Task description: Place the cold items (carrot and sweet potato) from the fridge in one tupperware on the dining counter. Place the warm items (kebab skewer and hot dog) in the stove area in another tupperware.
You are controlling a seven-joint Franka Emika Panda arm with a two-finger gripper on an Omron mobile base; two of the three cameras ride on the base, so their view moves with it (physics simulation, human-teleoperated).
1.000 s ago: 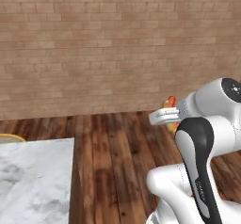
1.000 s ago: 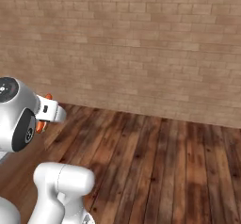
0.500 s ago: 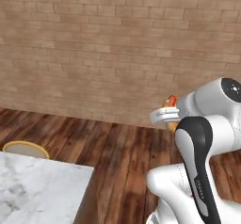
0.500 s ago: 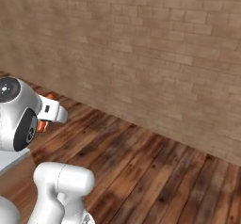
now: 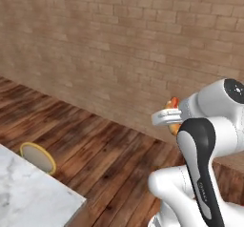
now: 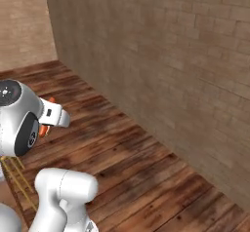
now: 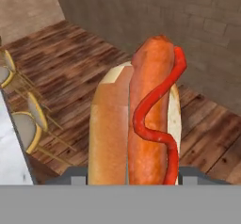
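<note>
At centre of the hand view, your gripper [image 7: 134, 183] clasps the ketchup-striped hot dog in its tan bun [image 7: 141, 124]. You're mid-carry; next, reach the white marble bench [image 5: 28, 197] and find a tupperware.

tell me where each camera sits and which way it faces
Left base view: behind the arm's left, facing the brick wall; white arm at lower right.
Right base view: behind its right, facing the same wall and wood floor; arm at lower left.
Hand view: looks along the gripper at the held hot dog, also glimpsed in both base views.
</note>
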